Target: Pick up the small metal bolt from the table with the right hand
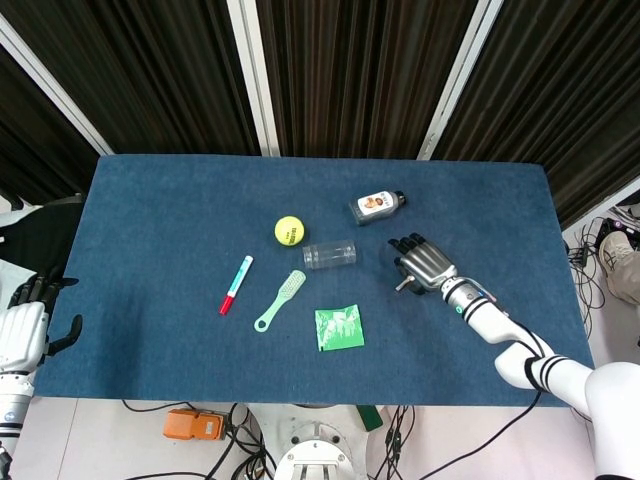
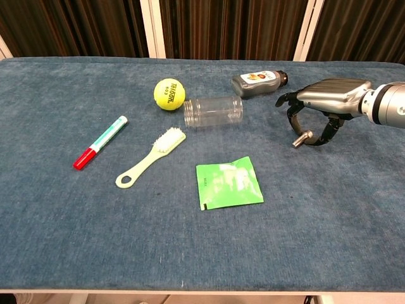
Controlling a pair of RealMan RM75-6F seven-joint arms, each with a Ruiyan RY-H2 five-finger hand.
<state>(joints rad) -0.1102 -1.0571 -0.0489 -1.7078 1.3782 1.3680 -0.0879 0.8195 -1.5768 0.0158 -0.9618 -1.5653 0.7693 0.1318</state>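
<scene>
The right hand (image 2: 326,104), palm down with fingers curled toward the table, pinches the small metal bolt (image 2: 300,139), a short silvery cylinder lying tilted on the blue table (image 2: 190,240) right of the clear jar (image 2: 213,111) and below the small bottle (image 2: 256,83).

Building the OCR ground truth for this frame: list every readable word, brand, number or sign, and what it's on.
"Teloon", roughly: dark print on the yellow tennis ball, small enough that the spelling is uncertain.
Label on the small bottle: picture and print, too small to read.
Green sachet: pale print, blurred.
Marker: no legible text.
Brush, clear jar, bolt, right hand: none seen.
</scene>
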